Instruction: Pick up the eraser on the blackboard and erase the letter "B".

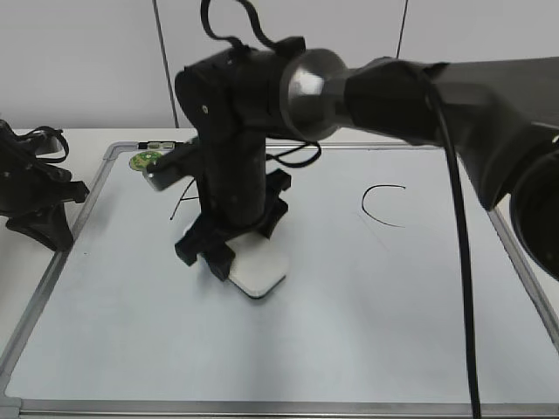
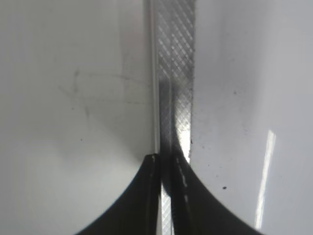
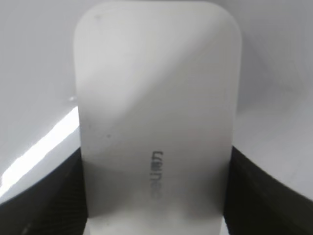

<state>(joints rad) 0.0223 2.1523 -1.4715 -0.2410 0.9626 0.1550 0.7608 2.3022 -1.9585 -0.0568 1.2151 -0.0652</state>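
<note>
Your right claw [image 1: 234, 249] reaches across the middle of the blackboard [image 1: 349, 297] and pinches the eraser [image 1: 259, 271] between its two black fingers, one on each long side. In the right wrist view the eraser [image 3: 156, 117] fills the frame, white and rounded at the corners, with small grey lettering on top, and a dark finger [image 3: 264, 196] hugs its right edge while the other hugs its left. From the exterior view the eraser sits on the board surface just below the claw, its free corner poking out toward the lower right.

To the left of the arm you can see part of a black stroke [image 1: 179, 202] of a letter, mostly hidden behind the wrist. To the right, well apart from the eraser, the letter "C" [image 1: 381, 204] stands clear. You cannot see the letter "B"; the arm covers the middle of the board where it might lie.

A small round green magnet [image 1: 145, 161] sits near the upper left corner of the board, touching the frame.

Your left claw [image 1: 39, 205] rests off the board's left edge over the white counter [image 1: 96, 138]. In the left wrist view its tips [image 2: 166, 171] are pressed together right over the silver frame [image 2: 175, 58] of the board, holding nothing.
</note>
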